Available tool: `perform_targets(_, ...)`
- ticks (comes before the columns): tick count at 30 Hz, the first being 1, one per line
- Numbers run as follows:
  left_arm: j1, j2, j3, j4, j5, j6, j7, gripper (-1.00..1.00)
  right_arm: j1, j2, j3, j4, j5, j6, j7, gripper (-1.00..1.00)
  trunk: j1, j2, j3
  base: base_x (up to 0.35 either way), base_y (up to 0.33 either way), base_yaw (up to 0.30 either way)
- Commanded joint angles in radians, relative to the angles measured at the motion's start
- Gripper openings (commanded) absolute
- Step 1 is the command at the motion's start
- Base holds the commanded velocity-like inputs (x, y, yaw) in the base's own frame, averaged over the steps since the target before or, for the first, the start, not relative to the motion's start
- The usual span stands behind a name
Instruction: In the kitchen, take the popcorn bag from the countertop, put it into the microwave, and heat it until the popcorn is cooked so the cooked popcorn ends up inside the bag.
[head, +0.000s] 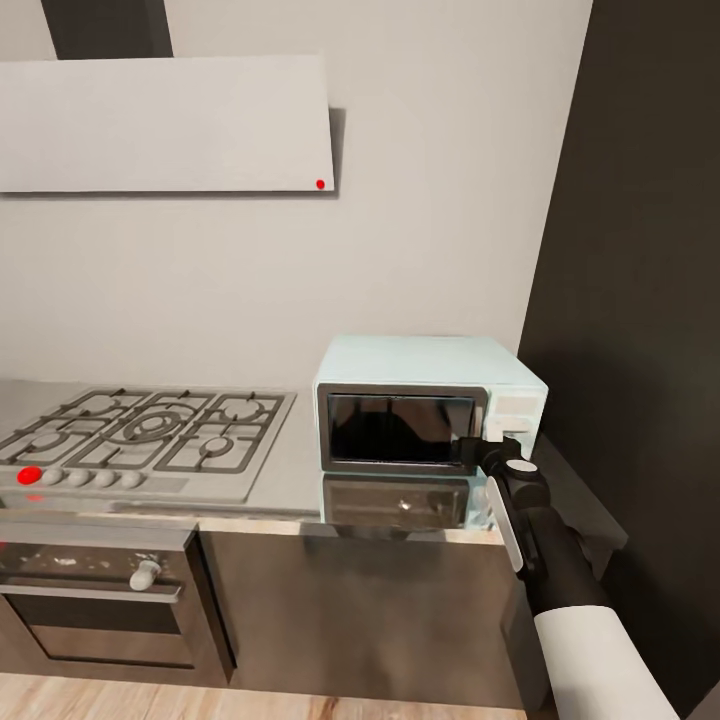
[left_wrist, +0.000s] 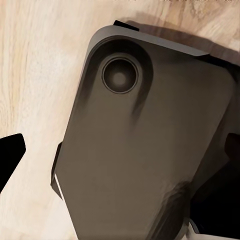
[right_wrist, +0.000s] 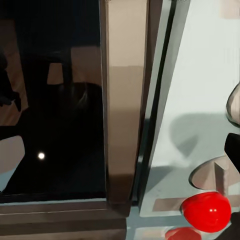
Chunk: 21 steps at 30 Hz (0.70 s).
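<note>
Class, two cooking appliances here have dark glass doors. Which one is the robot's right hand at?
The pale mint-blue boxy microwave on the steel worktop: the right hand is at its door's right edge. The dark built-in oven sits lower left, under the hob.

Even, diffuse light fills the head view, with soft shadows under the hood (head: 165, 125) and beside the microwave (head: 425, 410). The steel countertop (head: 290, 480) mirrors the microwave's front. Renders look slightly soft, without edge distortion. The right wrist view shows dim reflections and 1 small bright glint in the dark door glass (right_wrist: 50, 100).
</note>
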Motion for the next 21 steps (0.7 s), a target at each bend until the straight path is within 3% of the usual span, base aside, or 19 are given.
perform_targets(1,0.000,0.000,0.000,-0.001,0.003,-0.002,0.003,1.00,-0.001,0.001,-0.001,-0.001,0.006,0.006,0.001,1.00,0.000,-0.001,-0.001,0.013,0.000,0.000)
perform_targets(20,0.000,0.000,0.000,-0.001,0.003,-0.002,0.003,1.00,-0.001,0.001,-0.001,-0.001,0.011,0.006,0.003,1.00,0.000,-0.001,-0.001,0.001,0.000,0.000)
perform_targets(21,0.000,0.000,0.000,-0.002,0.003,-0.002,0.003,1.00,-0.001,0.001,-0.001,-0.001,0.012,0.006,0.002,-1.00,0.000,-0.001,-0.001,0.000,0.000,0.000)
